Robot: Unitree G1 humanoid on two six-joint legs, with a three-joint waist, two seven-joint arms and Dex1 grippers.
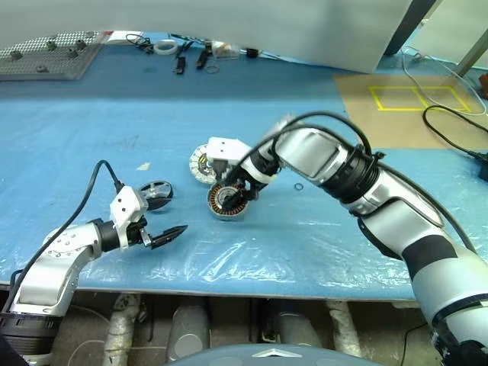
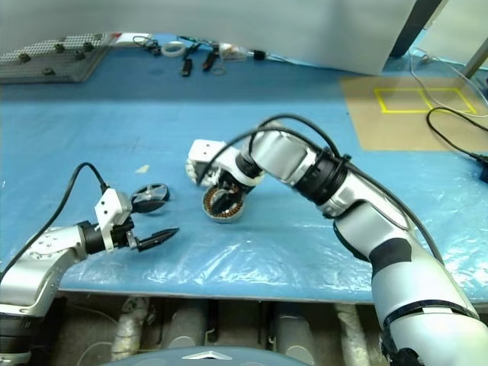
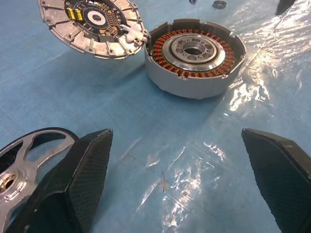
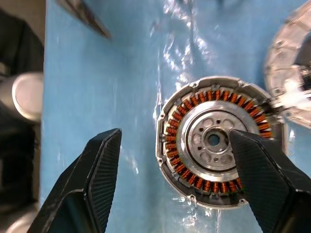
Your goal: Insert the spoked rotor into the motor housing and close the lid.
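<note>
Altogether: 1 rotor (image 3: 29,160), 1 housing (image 3: 194,58), 1 lid (image 3: 92,24), 2 tools.

No text, label, brand or number can be read anywhere in these views. The only sign-like mark is a yellow taped rectangle outline (image 1: 418,97) on the brown floor panel (image 1: 366,114) at the upper right of the head views; it carries no lettering.

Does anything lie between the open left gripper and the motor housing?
No. In the left wrist view, only bare blue table cover separates the left gripper from the motor housing.
</note>
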